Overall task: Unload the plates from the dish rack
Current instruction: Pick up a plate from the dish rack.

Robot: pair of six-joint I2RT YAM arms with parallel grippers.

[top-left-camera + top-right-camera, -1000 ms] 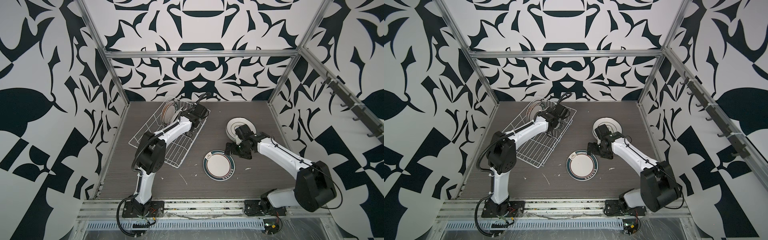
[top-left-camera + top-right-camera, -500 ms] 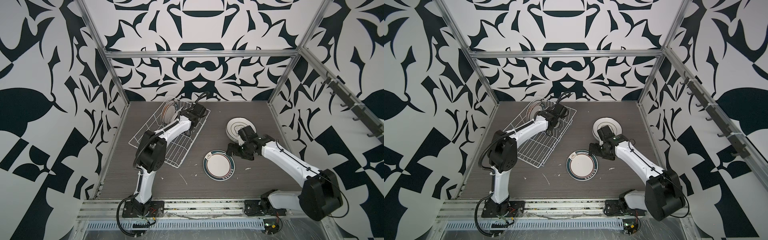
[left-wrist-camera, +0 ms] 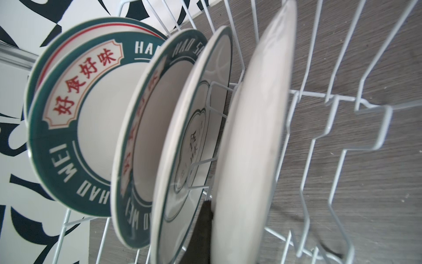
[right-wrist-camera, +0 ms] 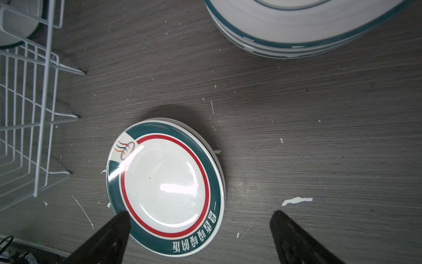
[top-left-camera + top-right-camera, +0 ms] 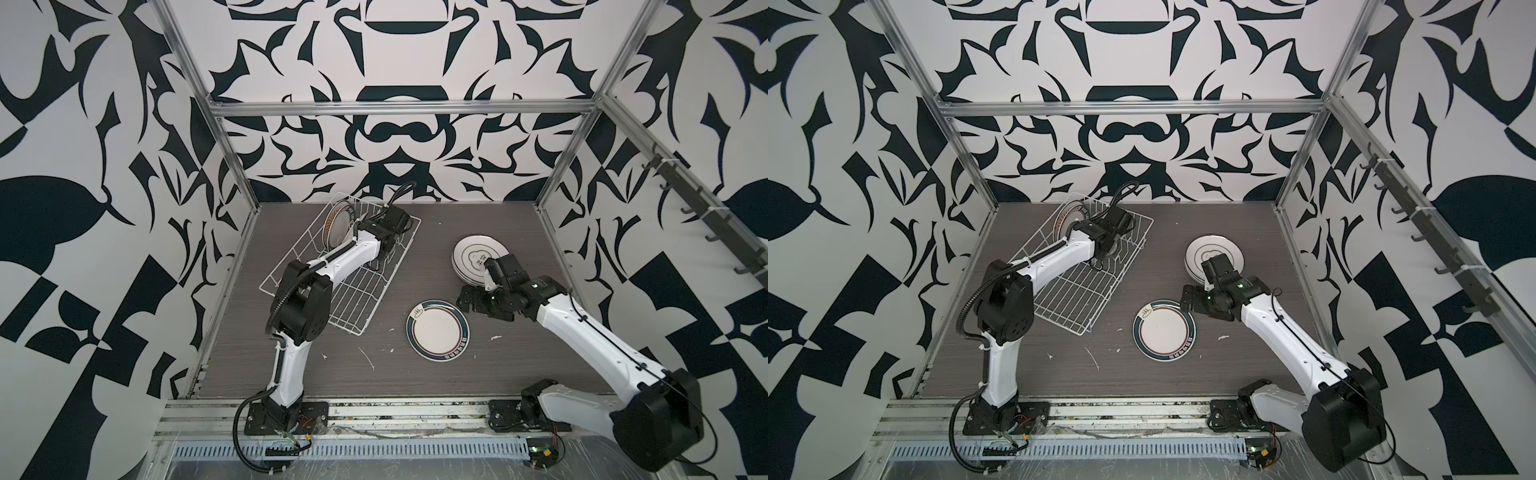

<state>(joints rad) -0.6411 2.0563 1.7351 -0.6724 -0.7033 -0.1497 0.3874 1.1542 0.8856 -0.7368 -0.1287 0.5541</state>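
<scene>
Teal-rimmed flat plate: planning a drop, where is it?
In both top views the plate lies flat on the table, between the dish rack and the right hand.

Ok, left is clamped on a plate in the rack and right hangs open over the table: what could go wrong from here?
1. The left gripper has its jaws shut on the nearest plate at the rim. The cloud-emblem plate stands close beside it, with dish rack prongs between them. A tilted lift could knock it or snag.
2. The right gripper has its jaws open, one over the rim of the teal-rimmed plate in its wrist view. Coming straight down could clip it.
</scene>
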